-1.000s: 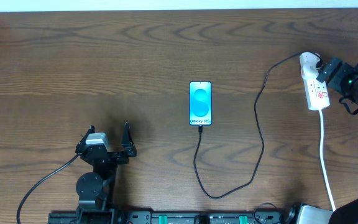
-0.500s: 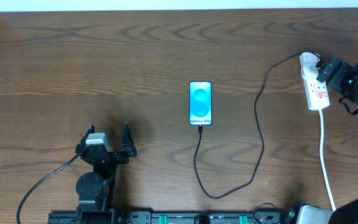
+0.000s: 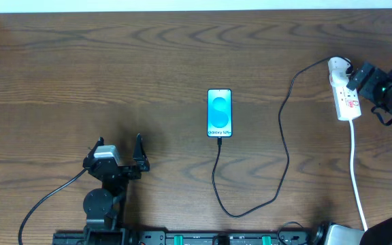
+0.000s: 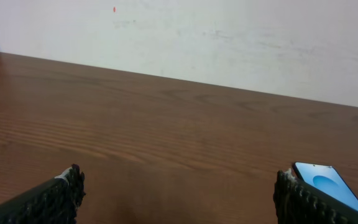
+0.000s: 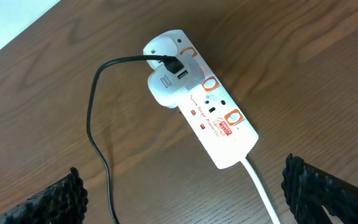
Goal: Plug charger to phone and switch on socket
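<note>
Looping from phone (image 3: 220, 112) to socket (image 5: 201, 107), black charger (image 3: 283, 146), left tool (image 4: 178, 186) spread, right tool (image 5: 185, 190) spread just beside socket

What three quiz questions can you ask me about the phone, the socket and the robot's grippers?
1. True or false: the phone has a dark screen.
2. Which gripper is nearer the socket? A) left B) right
3. Fill in: the charger runs from the socket to the ____.
Key: 1. False, it glows blue. 2. B, the right gripper. 3. phone.
</note>
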`<state>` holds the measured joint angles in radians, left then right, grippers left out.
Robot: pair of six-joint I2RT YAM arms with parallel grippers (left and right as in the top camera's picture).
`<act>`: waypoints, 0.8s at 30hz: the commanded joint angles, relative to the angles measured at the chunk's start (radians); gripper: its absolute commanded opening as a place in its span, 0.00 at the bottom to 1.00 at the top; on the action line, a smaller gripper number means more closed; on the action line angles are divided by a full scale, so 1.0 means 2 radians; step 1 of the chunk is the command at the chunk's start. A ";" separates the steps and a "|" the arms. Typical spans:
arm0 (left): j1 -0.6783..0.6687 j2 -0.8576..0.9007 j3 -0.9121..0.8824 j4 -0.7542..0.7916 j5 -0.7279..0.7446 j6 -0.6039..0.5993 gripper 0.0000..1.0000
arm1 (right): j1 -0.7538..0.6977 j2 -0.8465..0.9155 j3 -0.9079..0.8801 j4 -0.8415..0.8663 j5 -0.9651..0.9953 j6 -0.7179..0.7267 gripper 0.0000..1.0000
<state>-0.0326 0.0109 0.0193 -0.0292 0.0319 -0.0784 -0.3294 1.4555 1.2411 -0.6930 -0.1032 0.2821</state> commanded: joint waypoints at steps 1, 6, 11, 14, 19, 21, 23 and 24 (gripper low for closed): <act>0.003 -0.003 -0.008 -0.020 0.003 -0.004 0.98 | 0.001 -0.002 0.001 -0.002 0.013 0.003 0.99; 0.003 -0.003 -0.008 -0.020 0.003 -0.004 0.98 | 0.001 -0.011 -0.001 -0.008 0.017 0.001 0.99; 0.003 -0.003 -0.008 -0.020 0.003 -0.004 0.98 | 0.020 -0.060 -0.069 0.074 0.020 0.001 0.99; 0.003 -0.003 -0.008 -0.020 0.003 -0.004 0.98 | 0.040 -0.126 -0.201 0.212 0.020 0.001 0.99; 0.003 -0.003 -0.008 -0.020 0.003 -0.004 0.98 | 0.058 -0.233 -0.399 0.407 0.020 0.001 0.99; 0.003 -0.003 -0.008 -0.020 0.003 -0.004 0.98 | 0.058 -0.303 -0.497 0.484 0.020 0.001 0.99; 0.003 -0.003 -0.008 -0.020 0.003 -0.004 0.98 | 0.058 -0.352 -0.552 0.519 0.021 0.001 0.99; 0.003 -0.003 -0.008 -0.020 0.003 -0.004 0.98 | 0.058 -0.384 -0.582 0.529 0.021 0.001 0.99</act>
<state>-0.0326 0.0101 0.0223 -0.0353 0.0467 -0.0814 -0.2188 0.8188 0.2043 0.3210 -0.0704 0.2813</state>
